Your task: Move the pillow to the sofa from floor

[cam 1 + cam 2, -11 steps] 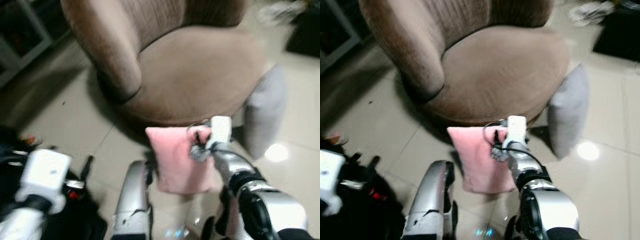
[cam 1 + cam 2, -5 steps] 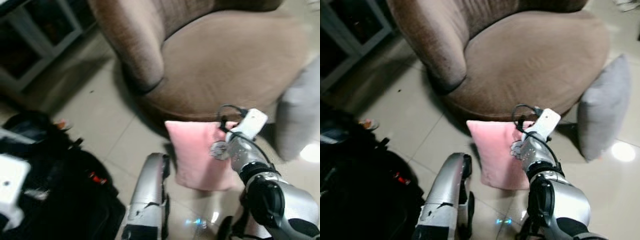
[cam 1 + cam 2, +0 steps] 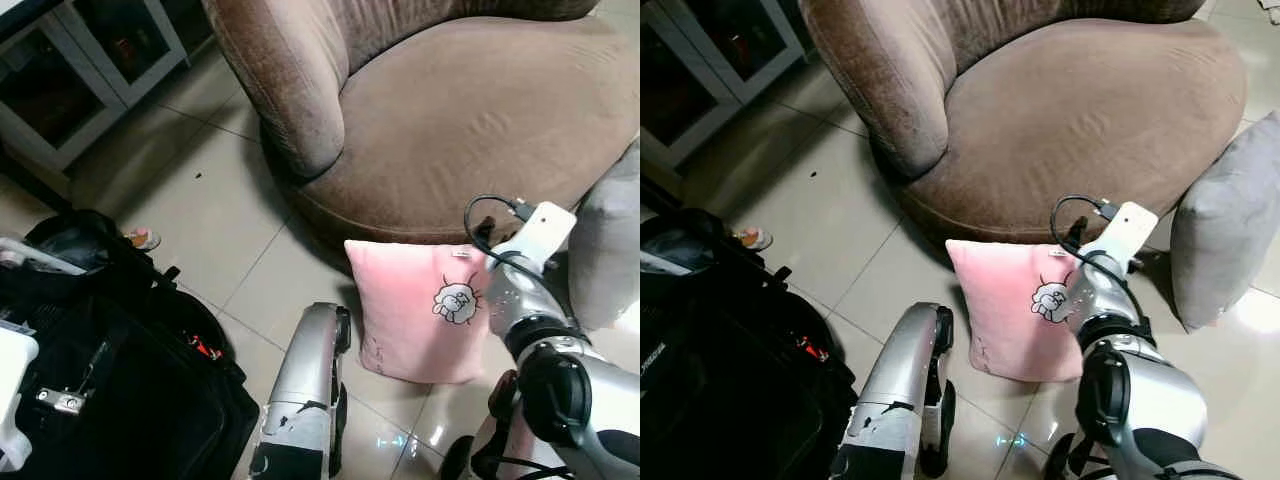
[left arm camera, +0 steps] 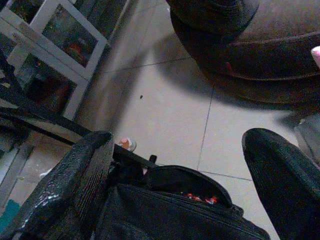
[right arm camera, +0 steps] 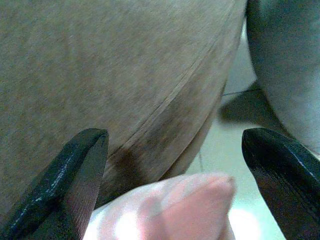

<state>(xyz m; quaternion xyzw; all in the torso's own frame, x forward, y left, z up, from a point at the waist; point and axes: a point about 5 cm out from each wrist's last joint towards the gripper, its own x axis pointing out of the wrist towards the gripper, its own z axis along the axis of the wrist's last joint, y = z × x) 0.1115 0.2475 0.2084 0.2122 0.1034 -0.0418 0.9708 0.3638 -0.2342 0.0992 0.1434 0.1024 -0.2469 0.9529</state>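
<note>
A pink pillow [image 3: 410, 312] with a small cartoon print stands upright on the tiled floor, just in front of the brown sofa [image 3: 470, 110]. My right arm reaches forward to the pillow's upper right corner. In the right wrist view my right gripper [image 5: 175, 145] is open, its two fingers wide apart, with the pillow's pink corner [image 5: 170, 205] low between them and the sofa's side behind. My left gripper [image 4: 180, 145] is open above a black bag, holding nothing.
A grey cushion [image 3: 1225, 230] leans against the sofa's right side, close to my right arm. An open black bag [image 3: 100, 380] lies on the floor at the left. A glass-door cabinet [image 3: 60, 80] stands at the far left. A small object [image 3: 140, 238] lies beside the bag.
The camera has moved and the blur has gone, so the sofa now sits more to the right. My right wrist has shifted from the pillow's top edge to its right corner. The pillow stays on the floor.
</note>
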